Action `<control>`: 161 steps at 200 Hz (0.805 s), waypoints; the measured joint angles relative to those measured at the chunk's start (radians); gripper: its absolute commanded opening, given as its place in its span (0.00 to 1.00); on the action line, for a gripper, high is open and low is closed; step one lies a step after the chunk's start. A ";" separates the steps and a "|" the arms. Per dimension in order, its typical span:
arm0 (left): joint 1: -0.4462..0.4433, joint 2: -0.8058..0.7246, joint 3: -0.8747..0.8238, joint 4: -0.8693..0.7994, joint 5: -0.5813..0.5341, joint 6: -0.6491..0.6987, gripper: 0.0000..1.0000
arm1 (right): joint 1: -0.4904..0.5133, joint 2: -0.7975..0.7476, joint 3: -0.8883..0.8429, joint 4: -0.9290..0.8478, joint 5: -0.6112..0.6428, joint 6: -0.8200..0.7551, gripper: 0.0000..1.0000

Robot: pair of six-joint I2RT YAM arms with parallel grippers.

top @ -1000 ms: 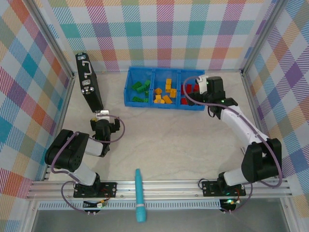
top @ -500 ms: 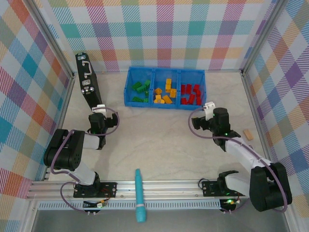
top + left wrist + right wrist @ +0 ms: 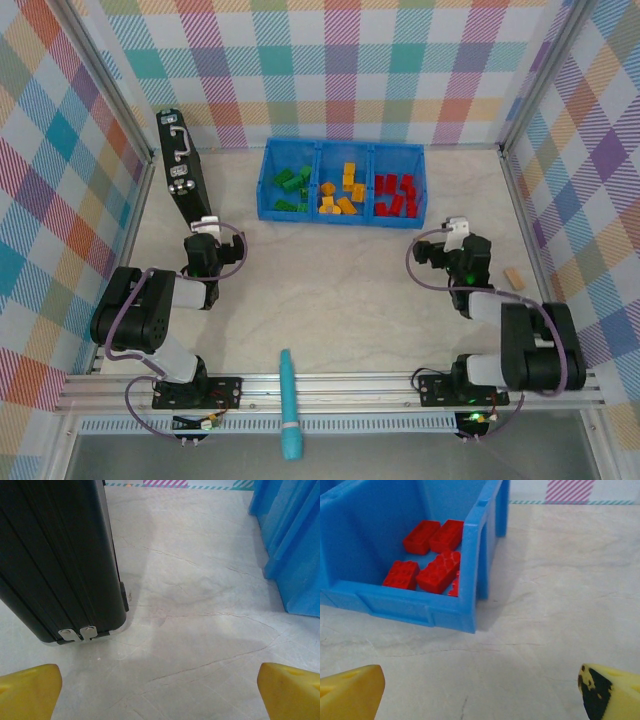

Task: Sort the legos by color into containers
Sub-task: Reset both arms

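right wrist view: the tray (image 3: 395, 607) runs off the upper left, and its near wall hides part of a red lego (image 3: 453, 588). left wrist view: the case (image 3: 55, 555) is cut at top and left (its lower corner is in frame). from above, the green legos (image 3: 292, 183) are too small to count.

**Setting:** robot test cell in a lab. **Evidence noted:**
- A pale, stone-patterned table (image 3: 350, 300) was boxed in on three sides by checked cloth panels (image 3: 350, 70) stretched on aluminium posts (image 3: 110, 78).
- Two small cabled robot arms, the left arm (image 3: 150, 315) and the right arm (image 3: 530, 345), were bolted to a slotted metal rail (image 3: 350, 385) along the table's near edge.
- A blue tray (image 3: 340, 216) of toy bricks (image 3: 395, 195), grouped by colour, sat toward the far edge.
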 measured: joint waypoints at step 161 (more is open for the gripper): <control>0.000 0.000 0.000 0.000 0.000 0.000 1.00 | -0.014 0.159 0.083 0.061 -0.027 0.045 0.99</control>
